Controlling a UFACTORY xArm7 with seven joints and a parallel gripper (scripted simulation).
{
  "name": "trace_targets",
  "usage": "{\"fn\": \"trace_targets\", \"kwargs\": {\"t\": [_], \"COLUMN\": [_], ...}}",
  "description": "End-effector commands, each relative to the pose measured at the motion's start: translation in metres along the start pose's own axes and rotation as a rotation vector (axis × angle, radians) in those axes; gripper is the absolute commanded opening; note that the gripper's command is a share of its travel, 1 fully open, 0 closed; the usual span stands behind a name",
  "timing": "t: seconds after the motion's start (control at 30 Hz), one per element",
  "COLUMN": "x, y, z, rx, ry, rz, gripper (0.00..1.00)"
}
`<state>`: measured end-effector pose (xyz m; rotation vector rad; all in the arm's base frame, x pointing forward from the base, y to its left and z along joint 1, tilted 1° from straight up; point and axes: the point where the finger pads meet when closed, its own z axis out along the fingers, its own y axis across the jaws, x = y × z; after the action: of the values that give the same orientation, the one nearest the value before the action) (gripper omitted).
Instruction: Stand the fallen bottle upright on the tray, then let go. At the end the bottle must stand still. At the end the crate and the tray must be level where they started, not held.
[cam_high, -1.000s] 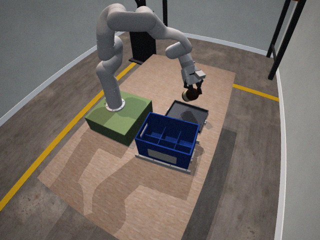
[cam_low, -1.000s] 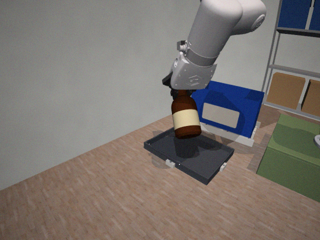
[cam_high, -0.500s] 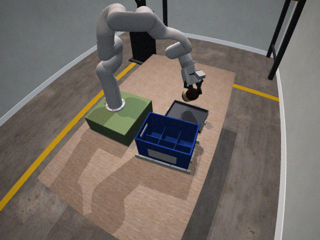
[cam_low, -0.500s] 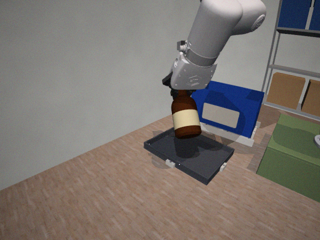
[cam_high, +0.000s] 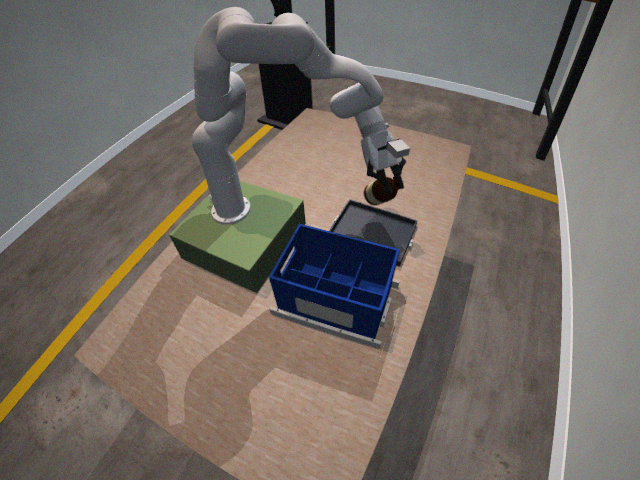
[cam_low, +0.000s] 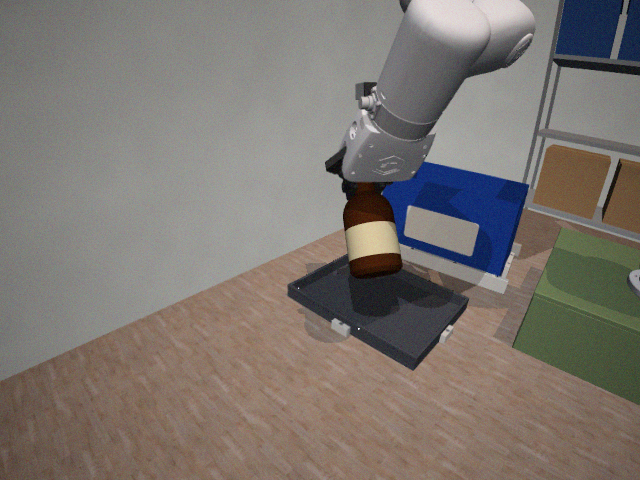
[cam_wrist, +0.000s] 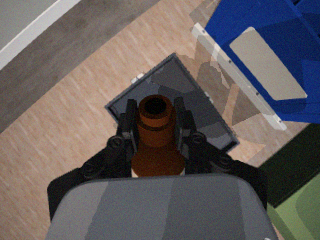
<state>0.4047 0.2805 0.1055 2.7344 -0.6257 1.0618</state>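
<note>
My gripper (cam_low: 363, 187) is shut on the neck of a brown bottle (cam_low: 372, 234) with a cream label. The bottle hangs nearly upright, slightly tilted, with its base in the air above the dark grey tray (cam_low: 379, 310). In the top view the gripper (cam_high: 385, 178) holds the bottle (cam_high: 379, 191) over the tray's far edge (cam_high: 374, 227). In the wrist view the bottle's open mouth (cam_wrist: 155, 107) sits between my two fingers, with the tray below it.
A blue divided crate (cam_high: 336, 279) stands just in front of the tray. My arm's green base block (cam_high: 240, 232) is left of the crate. Shelving with boxes (cam_low: 584, 180) stands behind.
</note>
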Motion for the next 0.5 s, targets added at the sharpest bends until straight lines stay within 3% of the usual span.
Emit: {"fn": "trace_targets", "kwargs": {"t": [0.0, 0.47], "x": [0.0008, 0.0011], "y": [-0.0009, -0.0017], "z": [-0.0009, -0.0019], "rx": [0.001, 0.005], "ry": [0.032, 0.111], "rz": [0.002, 0.004], "gripper": [0.0, 0.0]}}
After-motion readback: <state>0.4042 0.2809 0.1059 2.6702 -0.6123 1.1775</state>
